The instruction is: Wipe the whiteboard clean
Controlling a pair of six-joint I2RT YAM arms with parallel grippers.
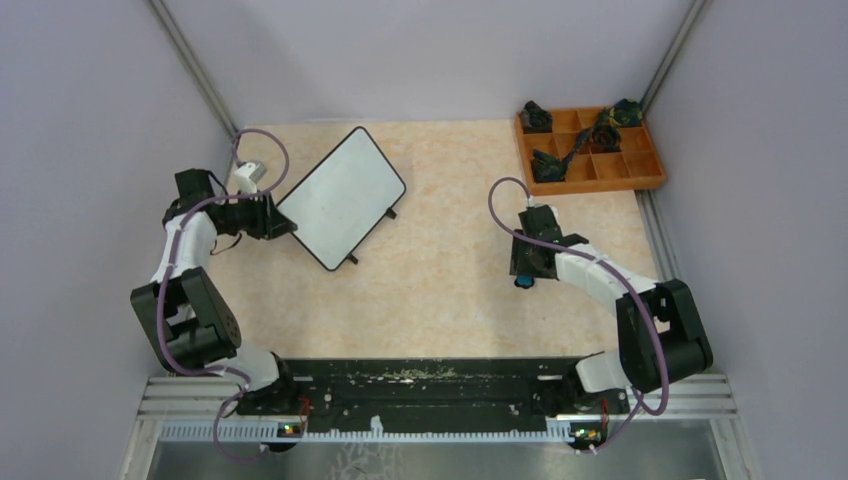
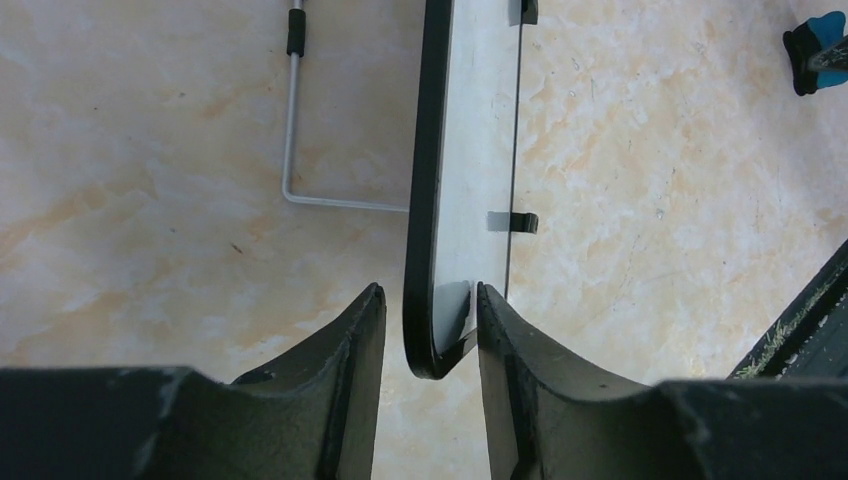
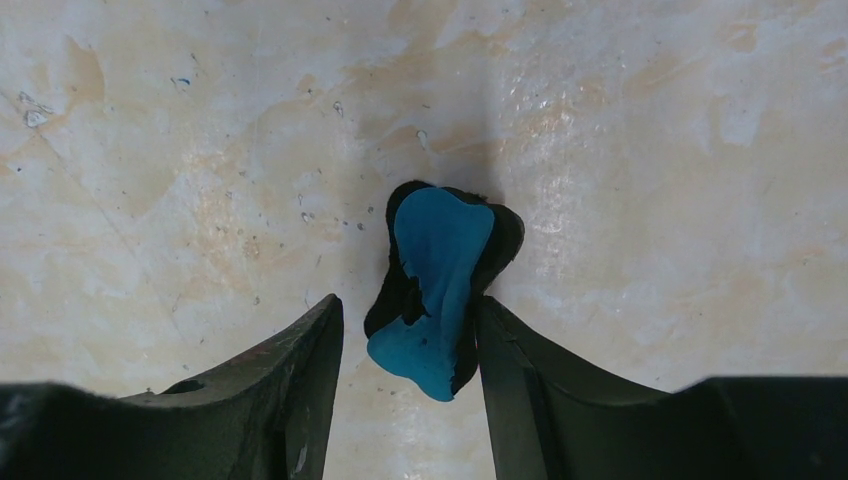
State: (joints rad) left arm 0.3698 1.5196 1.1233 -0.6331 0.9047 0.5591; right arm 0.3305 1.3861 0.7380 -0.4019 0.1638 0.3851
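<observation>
The whiteboard (image 1: 340,197), white with a thin black frame, rests at a slant on the left of the table, and its face looks blank. My left gripper (image 1: 285,226) is at its near left corner. In the left wrist view the board (image 2: 470,150) stands edge-on between the open jaws of the left gripper (image 2: 430,300); the right finger touches it and the left finger is apart. A blue eraser with black backing (image 3: 440,270) lies on the table between the open jaws of my right gripper (image 3: 408,305), against the right finger. From above, the eraser (image 1: 522,282) shows under the right gripper (image 1: 524,270).
An orange compartment tray (image 1: 650,180) with dark items sits at the back right. A bent metal wire stand (image 2: 290,120) shows behind the board. A small pale camera mount sits on the left gripper. Grey walls close in on both sides.
</observation>
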